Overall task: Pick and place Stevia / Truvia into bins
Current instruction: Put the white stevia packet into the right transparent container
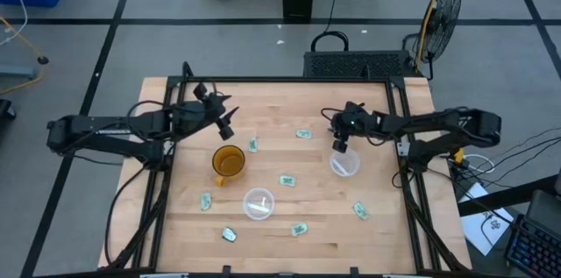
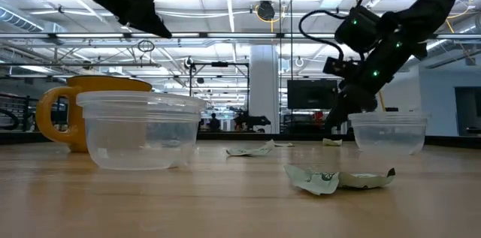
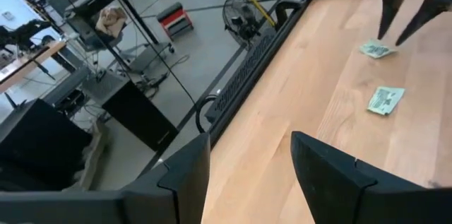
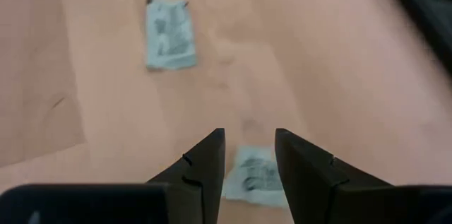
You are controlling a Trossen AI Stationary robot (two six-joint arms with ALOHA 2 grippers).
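Several pale green-white sachets lie flat on the wooden table, among them one (image 1: 304, 134) near the far middle, one (image 1: 287, 180) at the centre and one (image 2: 338, 179) close to the low camera. Two clear cups (image 1: 258, 202) (image 1: 344, 164) stand upright. My right gripper (image 1: 340, 145) is open and points down just on the far side of the right cup (image 2: 388, 133). Its fingertips (image 4: 249, 155) hover a little above a sachet (image 4: 252, 174), which also shows in the left wrist view (image 3: 376, 49). My left gripper (image 1: 228, 124) is open and raised over the table's far left part (image 3: 251, 174).
An amber handled mug (image 1: 228, 162) stands between the left gripper and the near cup, and shows behind that cup (image 2: 139, 129) in the low view. A dark frame rail (image 1: 399, 129) runs along the table's edges. A fan (image 1: 443, 6) stands on the floor beyond the far right corner.
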